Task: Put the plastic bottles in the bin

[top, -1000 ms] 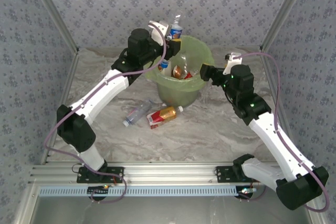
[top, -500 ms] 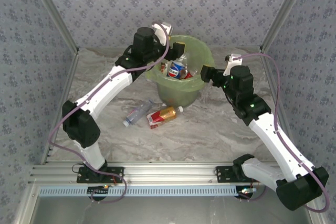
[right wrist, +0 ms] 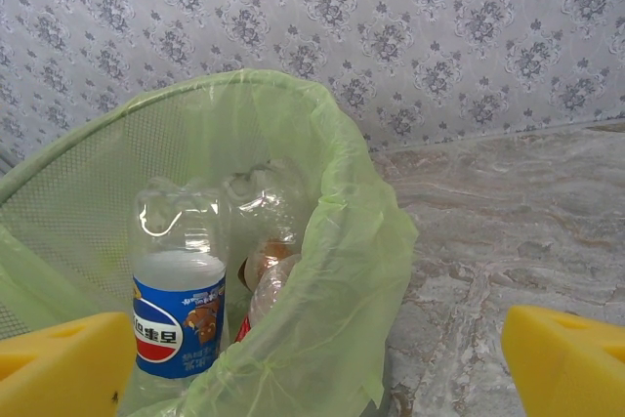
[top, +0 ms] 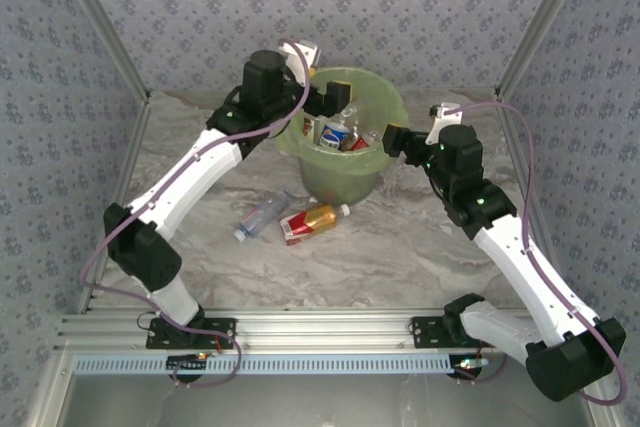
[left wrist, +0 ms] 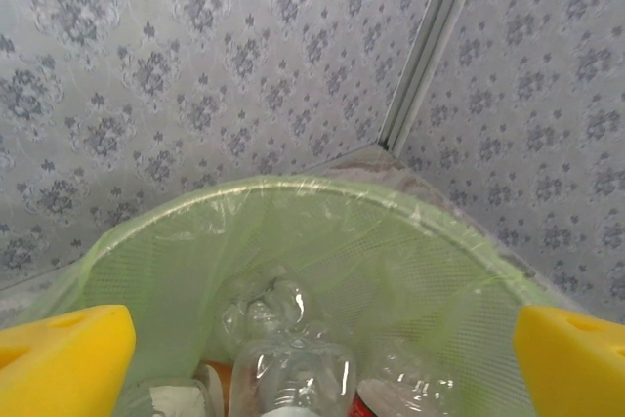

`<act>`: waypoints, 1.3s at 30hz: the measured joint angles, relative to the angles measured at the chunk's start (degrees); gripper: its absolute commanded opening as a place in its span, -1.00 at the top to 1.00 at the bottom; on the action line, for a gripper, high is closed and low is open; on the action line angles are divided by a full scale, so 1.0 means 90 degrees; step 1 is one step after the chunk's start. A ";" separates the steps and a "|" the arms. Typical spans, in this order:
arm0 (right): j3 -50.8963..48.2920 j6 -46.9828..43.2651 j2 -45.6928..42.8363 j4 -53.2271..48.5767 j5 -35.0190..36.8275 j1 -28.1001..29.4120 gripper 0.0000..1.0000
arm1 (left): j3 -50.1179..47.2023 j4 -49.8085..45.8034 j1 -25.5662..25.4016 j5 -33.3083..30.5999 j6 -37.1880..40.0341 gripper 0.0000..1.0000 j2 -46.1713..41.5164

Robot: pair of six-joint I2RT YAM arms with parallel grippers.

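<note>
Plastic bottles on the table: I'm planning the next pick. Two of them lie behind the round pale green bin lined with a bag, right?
Not quite. The clear plastic bottle with a blue label and the amber plastic bottle with a red label lie on the table in front of the round pale green bin, on the arms' side, not behind it. The top external view shows this.

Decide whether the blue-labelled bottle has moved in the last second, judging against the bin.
Yes. The blue-labelled bottle has dropped from above the far rim of the bin to inside it, below the open left gripper.
</note>
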 measured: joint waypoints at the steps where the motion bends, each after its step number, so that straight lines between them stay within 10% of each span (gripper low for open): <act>1: 0.0000 0.0000 0.0000 0.0002 0.0000 0.0000 -0.97 | -0.0068 0.0015 0.0000 0.0010 -0.0027 -0.98 -0.0119; 17: -0.0211 -0.0525 -0.0029 0.0384 -0.0962 0.0117 -0.97 | -0.2511 0.0651 0.0102 -0.0974 -0.0534 -0.98 -0.2144; 27: -0.0080 -0.2463 0.0236 0.0537 -0.2215 0.1462 -0.97 | -0.4503 0.0542 0.1217 -0.2509 -0.2067 -0.98 -0.3701; 39: 0.1637 -0.5345 0.2375 -0.1421 -0.2827 0.2926 -0.96 | -0.5302 -0.0146 0.2038 -0.2713 -0.3106 -0.98 -0.4172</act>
